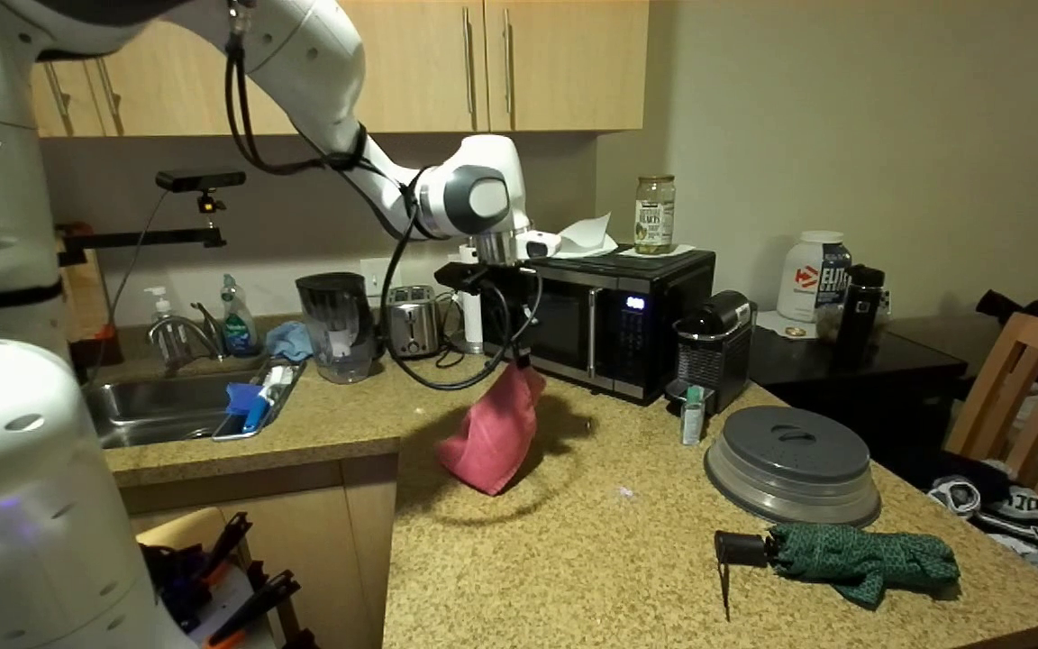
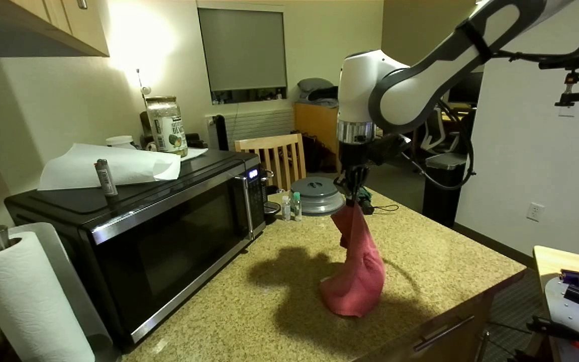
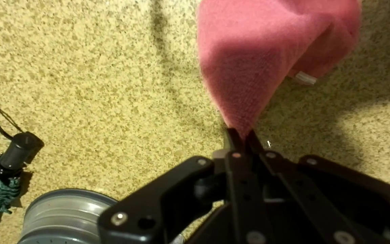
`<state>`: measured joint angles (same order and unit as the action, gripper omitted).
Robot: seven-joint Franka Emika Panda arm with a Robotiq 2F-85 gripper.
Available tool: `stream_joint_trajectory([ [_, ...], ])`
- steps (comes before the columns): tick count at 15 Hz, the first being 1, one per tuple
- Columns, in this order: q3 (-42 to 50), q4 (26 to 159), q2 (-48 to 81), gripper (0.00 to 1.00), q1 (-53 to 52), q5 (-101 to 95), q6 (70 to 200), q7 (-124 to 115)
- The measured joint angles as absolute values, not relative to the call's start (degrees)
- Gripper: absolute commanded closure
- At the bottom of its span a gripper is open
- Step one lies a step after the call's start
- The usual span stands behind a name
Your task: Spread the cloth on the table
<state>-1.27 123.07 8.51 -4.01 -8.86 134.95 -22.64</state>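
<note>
In front of the microwave (image 2: 179,251), the closed gripper (image 3: 243,133) pinches the cloth (image 1: 498,428), likely by 1 corner for unfolding.

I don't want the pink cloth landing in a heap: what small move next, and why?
I'd probably lower the gripper slightly while easing it away from the loose end of the pink cloth: it's pinched by one gathered end, and the rest hangs folded over the speckled countertop.
</note>
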Motion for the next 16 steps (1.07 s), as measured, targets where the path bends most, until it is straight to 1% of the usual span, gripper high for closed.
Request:
stream_joint_trajectory([
  [9, 1.23, 112.54, 20.05, 0.95, -4.10, -9.22, 133.94, -22.66],
  [16, 4.57, 103.82, 26.71, 0.95, -4.10, -9.39, 129.41, -22.73],
])
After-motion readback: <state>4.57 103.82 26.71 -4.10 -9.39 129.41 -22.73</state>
